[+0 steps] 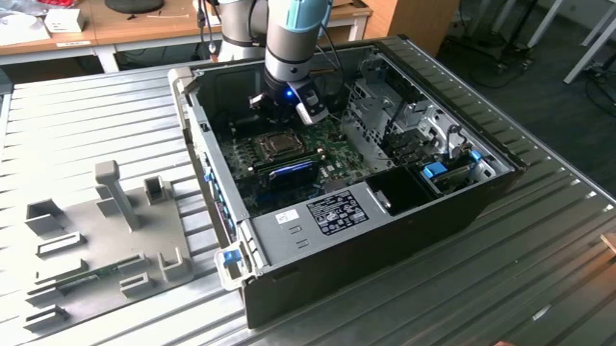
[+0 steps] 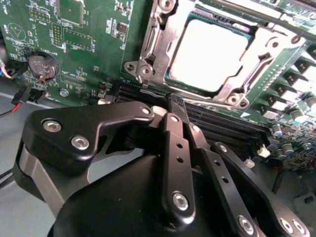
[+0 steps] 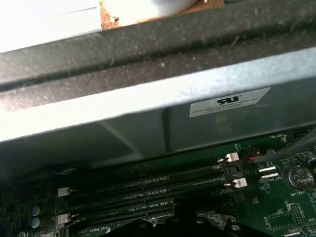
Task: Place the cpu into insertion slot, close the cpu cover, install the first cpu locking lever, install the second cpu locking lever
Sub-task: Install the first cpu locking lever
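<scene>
1. Arm [image 1: 288, 36] reaches down into the open pc case [image 1: 385, 238], which lies on its side on a ribbed metal table [image 1: 539, 238].
2. Gripper [image 1: 288, 109] hangs over the green board [image 1: 332, 155], just above the slot area and not touching it.
3. In the second wrist view the gripper [image 2: 175, 103] has its fingers [image 2: 178, 148] pressed together w/ no gap I can see. It has hold of nothing.
4. Cpu [image 2: 210, 54] sits flat in the slot [image 2: 142, 69], its top glaring pale under the light.
5. Cover [image 2: 168, 49] lies down around the cpu, the metal frame hugging its edges and the chip showing thru the cut-out.
6. Gripper tip is near the slot's edge but apart from it, over the black memory slots [image 2: 222, 123] that run just beside the slot.
7. Coin battery [image 2: 42, 66] sits on the board, well apart from the slot.
8. First wrist view: memory slots [image 3: 158, 190] in a row, w/ the grey case wall [image 3: 148, 113] behind them.
9. Grey tray [image 1: 106, 231] w/ upright blocks lies on the table beside the case, on the exterior view's left.
</scene>
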Controlling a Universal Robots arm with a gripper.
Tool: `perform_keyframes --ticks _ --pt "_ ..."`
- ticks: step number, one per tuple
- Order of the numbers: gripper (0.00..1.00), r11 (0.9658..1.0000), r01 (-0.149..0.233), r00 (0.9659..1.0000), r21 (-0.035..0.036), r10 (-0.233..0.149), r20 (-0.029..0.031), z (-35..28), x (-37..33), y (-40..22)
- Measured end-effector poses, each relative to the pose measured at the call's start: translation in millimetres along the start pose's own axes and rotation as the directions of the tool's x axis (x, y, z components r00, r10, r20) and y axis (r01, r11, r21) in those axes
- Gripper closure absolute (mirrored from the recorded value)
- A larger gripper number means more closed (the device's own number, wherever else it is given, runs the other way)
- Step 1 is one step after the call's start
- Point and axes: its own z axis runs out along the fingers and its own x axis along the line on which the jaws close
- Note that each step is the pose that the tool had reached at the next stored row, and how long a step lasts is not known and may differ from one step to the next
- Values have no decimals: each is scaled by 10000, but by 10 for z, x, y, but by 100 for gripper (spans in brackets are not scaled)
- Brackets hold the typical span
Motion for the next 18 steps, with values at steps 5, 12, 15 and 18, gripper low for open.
perform_keyframes --ticks 5,12,15,18 --pt "90 10000 3 10000 -5 -3 4 -24 0 10" --pt "90 10000 10 10000 -13 -10 34 -45 16 18" --pt "90 10000 15 10000 -15 -15 51 -49 28 18" --pt "90 10000 20 10000 -18 -20 69 -56 41 20"
